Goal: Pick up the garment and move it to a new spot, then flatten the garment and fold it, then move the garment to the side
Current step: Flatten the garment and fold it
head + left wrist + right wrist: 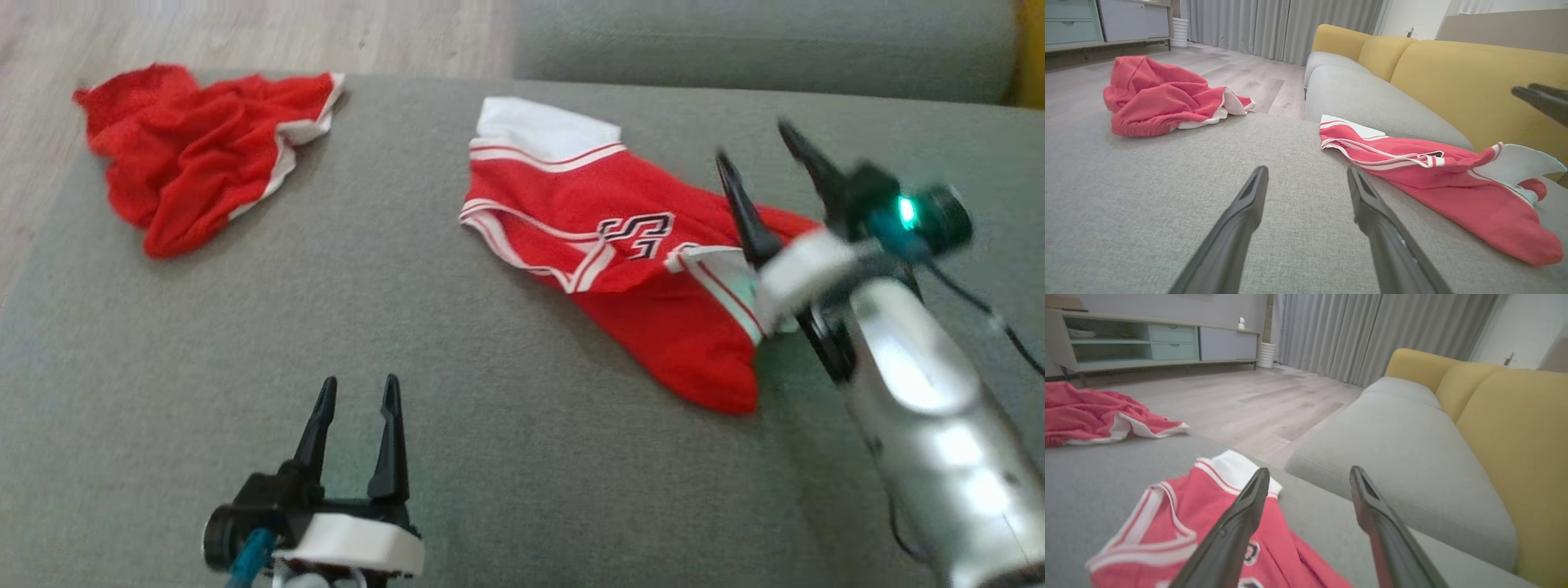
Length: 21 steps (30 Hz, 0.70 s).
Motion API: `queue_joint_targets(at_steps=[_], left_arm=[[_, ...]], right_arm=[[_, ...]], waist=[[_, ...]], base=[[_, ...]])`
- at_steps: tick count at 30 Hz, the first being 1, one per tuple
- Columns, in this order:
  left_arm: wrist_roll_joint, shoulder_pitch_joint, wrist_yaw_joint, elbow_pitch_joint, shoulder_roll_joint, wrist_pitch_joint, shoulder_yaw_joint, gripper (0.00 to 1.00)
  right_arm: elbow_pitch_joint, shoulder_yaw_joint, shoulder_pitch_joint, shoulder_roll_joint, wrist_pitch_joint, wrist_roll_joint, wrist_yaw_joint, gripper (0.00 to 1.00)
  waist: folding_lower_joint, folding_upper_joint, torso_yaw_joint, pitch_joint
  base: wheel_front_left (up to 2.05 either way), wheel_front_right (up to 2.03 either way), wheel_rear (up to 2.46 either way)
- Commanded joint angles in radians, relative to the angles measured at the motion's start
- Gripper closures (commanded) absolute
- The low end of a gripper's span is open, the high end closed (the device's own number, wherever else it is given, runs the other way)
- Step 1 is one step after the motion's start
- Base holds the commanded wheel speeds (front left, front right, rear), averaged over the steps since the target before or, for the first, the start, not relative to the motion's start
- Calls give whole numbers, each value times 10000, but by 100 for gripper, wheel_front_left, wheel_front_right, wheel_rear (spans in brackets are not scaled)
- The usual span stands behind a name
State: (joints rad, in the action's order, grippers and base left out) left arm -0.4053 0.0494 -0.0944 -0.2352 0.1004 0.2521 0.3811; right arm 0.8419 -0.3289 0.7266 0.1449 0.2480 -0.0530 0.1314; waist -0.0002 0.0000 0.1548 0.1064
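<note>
Nearest, at seven o'clock, the left gripper [360, 384] points forward over the grey cushion [490, 457], fingers spread and empty; at two o'clock the right gripper [755, 144], fingers likewise spread, hangs above the central red-and-white garment [620, 253], with a crumpled red garment [196, 147] far off at ten o'clock.

Wide-open bare cushion [245, 327] at 12 from my left claw [360, 380]; jersey [620, 269] blocks 2 o'clock, red heap [196, 155] at 11.

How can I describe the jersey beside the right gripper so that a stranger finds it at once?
Look at the grey sofa seat, its right half, by the right gripper. The red jersey lies there, with white stripes and black-edged lettering; the other red garment, far left, is a crumpled heap.
</note>
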Motion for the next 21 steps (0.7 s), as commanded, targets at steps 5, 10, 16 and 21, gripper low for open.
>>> queue_joint_targets(at_steps=[5,10,16,21], left_arm=[[24,66,-112,591,309,21,-453,0],[46,106,-134,772,383,-66,-398,0],[64,274,-133,742,375,-118,-299,0],[15,247,-170,695,414,-91,-356,0]], right_arm=[[-1478,-552,-1607,1022,-750,-590,-7,0],[-2157,-794,-2028,1830,-1576,-593,-7,0],[-2304,-1358,-2025,2385,-2438,-927,-7,5],[-2365,-1688,-2096,2577,-3019,-1413,-7,27]], waist=[[2,0,-445,-212],[2,0,-424,65],[2,0,-145,303],[2,0,-57,333]], base=[[0,0,0],[0,0,0],[0,0,0],[0,0,0]])
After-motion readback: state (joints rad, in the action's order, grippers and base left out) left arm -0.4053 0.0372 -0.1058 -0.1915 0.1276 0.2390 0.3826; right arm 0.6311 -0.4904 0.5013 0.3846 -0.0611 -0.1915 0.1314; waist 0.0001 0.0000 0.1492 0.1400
